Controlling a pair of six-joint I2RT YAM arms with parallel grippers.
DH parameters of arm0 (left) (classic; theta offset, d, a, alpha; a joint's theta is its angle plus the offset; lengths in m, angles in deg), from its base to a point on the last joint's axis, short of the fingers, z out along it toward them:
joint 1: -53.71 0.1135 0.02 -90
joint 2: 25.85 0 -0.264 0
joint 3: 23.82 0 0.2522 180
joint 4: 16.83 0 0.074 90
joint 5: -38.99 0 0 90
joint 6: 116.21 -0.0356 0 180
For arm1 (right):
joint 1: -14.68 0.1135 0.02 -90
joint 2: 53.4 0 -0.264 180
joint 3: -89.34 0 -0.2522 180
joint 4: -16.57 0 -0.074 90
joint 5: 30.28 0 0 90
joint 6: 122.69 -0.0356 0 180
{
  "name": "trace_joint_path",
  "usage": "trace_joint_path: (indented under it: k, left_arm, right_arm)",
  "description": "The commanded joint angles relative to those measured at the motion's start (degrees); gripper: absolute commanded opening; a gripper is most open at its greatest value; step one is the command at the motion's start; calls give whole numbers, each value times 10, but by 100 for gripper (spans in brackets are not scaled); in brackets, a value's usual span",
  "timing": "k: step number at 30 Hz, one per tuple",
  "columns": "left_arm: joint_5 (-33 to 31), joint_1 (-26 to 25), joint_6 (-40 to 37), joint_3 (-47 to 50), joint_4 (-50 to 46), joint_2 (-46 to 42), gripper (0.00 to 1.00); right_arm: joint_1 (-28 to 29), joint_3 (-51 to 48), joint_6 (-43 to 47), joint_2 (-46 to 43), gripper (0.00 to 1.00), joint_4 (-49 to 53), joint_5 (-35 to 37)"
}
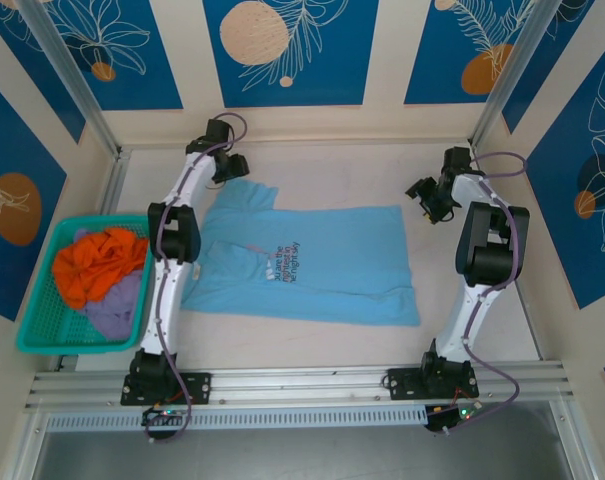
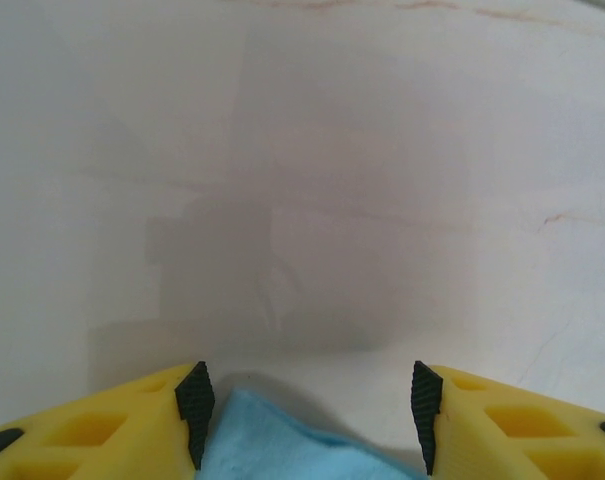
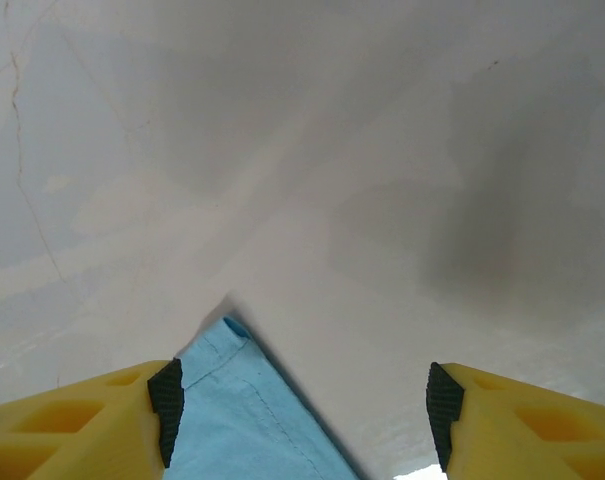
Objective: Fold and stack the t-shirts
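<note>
blue t-shirt [image 1: 312, 265] lies flat mid-bench, near side already folded in. left gripper [image 2: 310, 405] is open over its 11 o'clock corner, right gripper [image 3: 305, 405] open over the 2 o'clock corner, neither pinching cloth. orange shirt [image 1: 97, 262] and lilac shirt [image 1: 117, 308] sit crumpled in the basket [image 1: 30, 335] at 9 o'clock. nothing stacked.

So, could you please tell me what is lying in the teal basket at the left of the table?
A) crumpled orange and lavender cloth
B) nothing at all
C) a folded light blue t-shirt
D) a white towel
A: the teal basket holds a crumpled orange garment lying over a lavender garment, while the light blue t-shirt lies partly folded outside it.
</note>
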Motion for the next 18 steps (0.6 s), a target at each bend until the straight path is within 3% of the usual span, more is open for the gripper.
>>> trace_joint_path:
  k: [1, 5, 18]
  left_arm:
    - [-21, -1, -22, 18, -56, -15, 56]
    - [-46, -5, -22, 4, -75, -9, 50]
    - [-34, -7, -16, 1, -51, -3, 24]
  right_arm:
    - [-1, 22, -4, 17, 68, -9, -21]
    - [-1, 41, -8, 34, 67, 0, -14]
    - [7, 122, -21, 103, 61, 51, -7]
